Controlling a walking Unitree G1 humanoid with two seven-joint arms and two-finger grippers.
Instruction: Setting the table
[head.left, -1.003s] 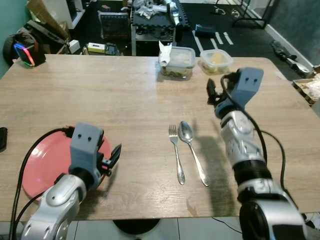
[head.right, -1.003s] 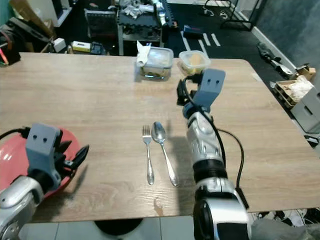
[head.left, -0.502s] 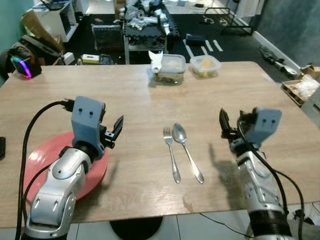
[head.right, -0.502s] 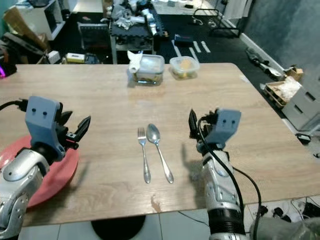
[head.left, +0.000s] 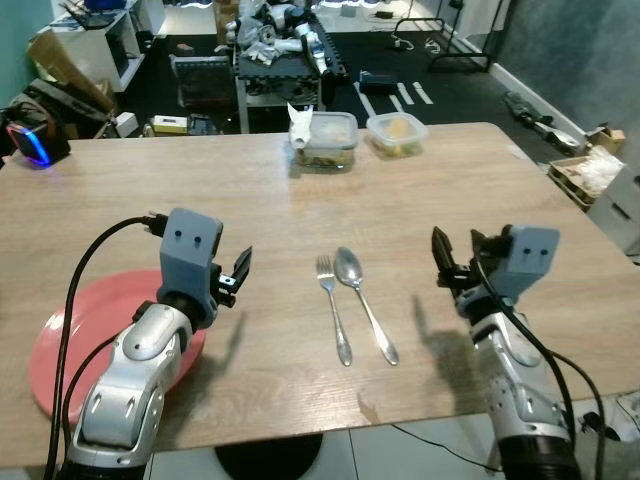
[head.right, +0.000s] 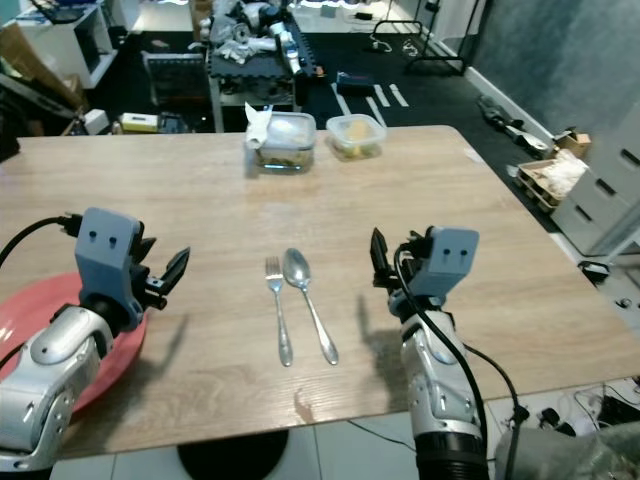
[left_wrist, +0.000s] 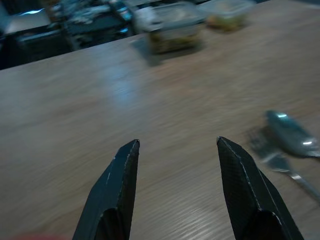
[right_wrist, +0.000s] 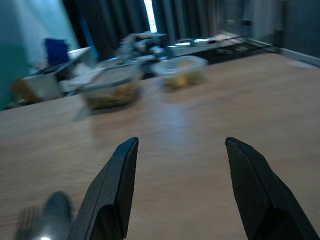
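Fork (head.left: 332, 307) beside spoon (head.left: 363, 300) — unmarked, left pincer (left_wrist: 176, 145) spread, right pincer (right_wrist: 180, 145) spread

My left gripper (head.left: 238, 280) is raised above the wooden table (head.left: 250, 190), just right of the red plate (head.left: 60, 345) at the near left edge; its black fingers are parted and hold nothing. A fork (head.left: 333, 310) and a spoon (head.left: 364, 303) lie side by side at the near centre, fork on the left. My right gripper (head.left: 452, 262) hovers to their right, fingers pointing forward. Two lidded food containers (head.left: 325, 139) (head.left: 396, 131) sit at the far edge. A dark device with a blue light (head.left: 28, 143) rests at the far left.
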